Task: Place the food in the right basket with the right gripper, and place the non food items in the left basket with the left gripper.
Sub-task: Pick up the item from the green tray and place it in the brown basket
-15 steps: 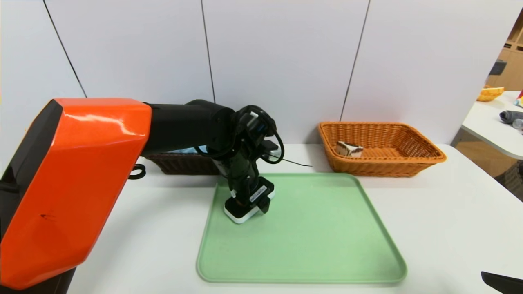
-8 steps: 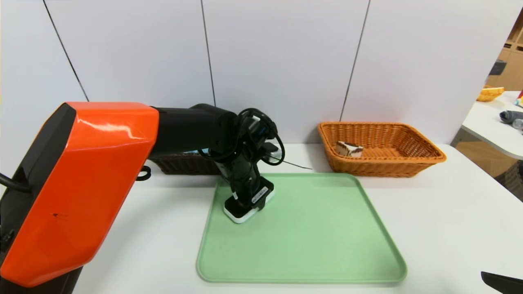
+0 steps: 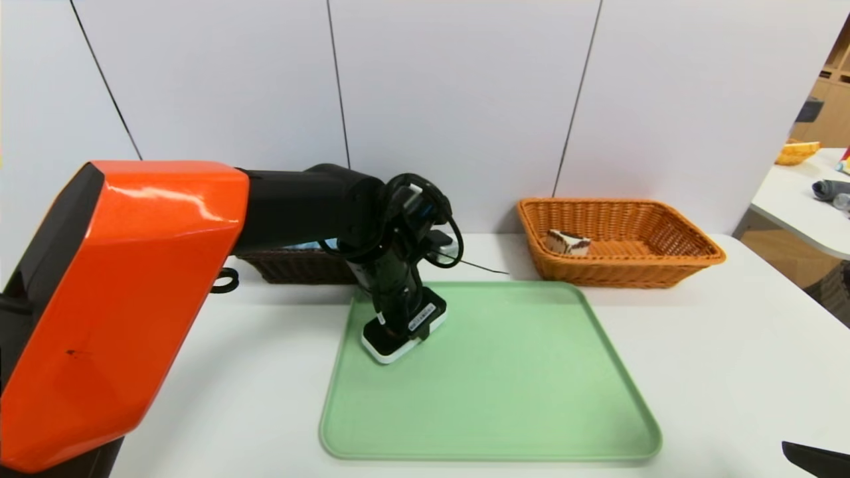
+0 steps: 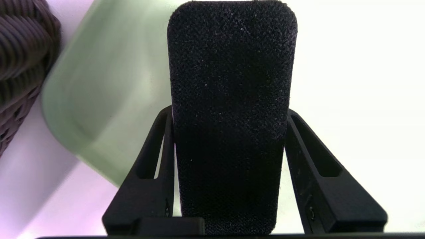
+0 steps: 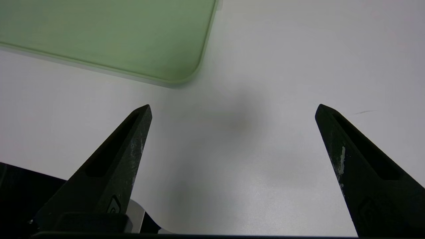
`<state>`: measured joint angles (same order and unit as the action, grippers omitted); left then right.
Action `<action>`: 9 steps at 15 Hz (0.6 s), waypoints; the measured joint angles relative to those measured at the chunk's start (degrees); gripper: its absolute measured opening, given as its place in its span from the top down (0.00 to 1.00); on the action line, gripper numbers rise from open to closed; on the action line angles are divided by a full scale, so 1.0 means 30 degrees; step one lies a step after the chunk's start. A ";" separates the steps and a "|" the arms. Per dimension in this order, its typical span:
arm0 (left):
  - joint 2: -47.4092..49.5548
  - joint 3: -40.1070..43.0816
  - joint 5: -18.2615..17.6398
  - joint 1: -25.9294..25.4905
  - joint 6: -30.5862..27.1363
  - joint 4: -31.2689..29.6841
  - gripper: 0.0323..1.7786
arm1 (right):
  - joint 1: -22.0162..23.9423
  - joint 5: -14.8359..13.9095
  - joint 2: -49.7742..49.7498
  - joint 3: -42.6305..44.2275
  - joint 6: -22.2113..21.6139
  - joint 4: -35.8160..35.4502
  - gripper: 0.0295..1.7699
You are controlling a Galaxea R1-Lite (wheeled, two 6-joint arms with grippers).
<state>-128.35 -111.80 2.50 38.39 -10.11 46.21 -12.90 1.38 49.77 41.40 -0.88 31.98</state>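
Black-topped block [image 3: 392, 342] sits on the green tray [image 3: 505, 398] near its far left corner, clamped at both sides by the left tool [image 4: 229, 139]. Cake slice [image 3: 568, 242] lies in the orange basket [image 3: 690, 255]. Dark basket [image 3: 292, 265] stands behind the left arm. Right tool [image 5: 232, 132] hovers with fingers spread wide, holding nothing, above the white surface [image 5: 298, 66] beside the tray.

Left arm [image 3: 285, 206]: glossy orange angular shell at nine o'clock, black cylindrical forearm, looped black cables at wrist, white label; black tapered, slotted fingers [image 5: 116, 166].
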 joint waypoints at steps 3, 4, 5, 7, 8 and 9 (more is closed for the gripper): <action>0.1154 -0.0028 -0.0016 0.1451 0.0358 0.0004 0.54 | 0.0008 -0.0004 -0.0146 -0.0248 -0.0008 0.0016 0.04; 0.1642 -0.0110 0.0065 0.1950 0.0504 -0.0236 0.54 | 0.0000 -0.0004 -0.0228 -0.0284 -0.0016 0.0033 0.04; 0.2113 -0.0154 0.0158 0.2332 0.0731 -0.0630 0.54 | 0.0000 -0.0004 -0.0301 -0.0293 -0.0028 0.0024 0.04; 0.2966 -0.0199 0.0634 0.2784 0.1073 -0.0992 0.54 | 0.0000 0.0000 -0.0378 -0.0305 -0.0016 0.0033 0.04; 0.3202 -0.0199 0.0683 0.2832 0.1093 -0.0955 0.54 | 0.0000 0.0000 -0.0402 -0.0305 0.0000 0.0033 0.04; 0.3405 -0.0183 0.0707 0.2840 0.1122 -0.0943 0.54 | 0.0000 0.0000 -0.0423 -0.0305 -0.0008 0.0033 0.04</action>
<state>-118.14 -112.35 4.62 46.91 -6.74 43.39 -12.90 1.38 48.51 40.48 -0.90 32.07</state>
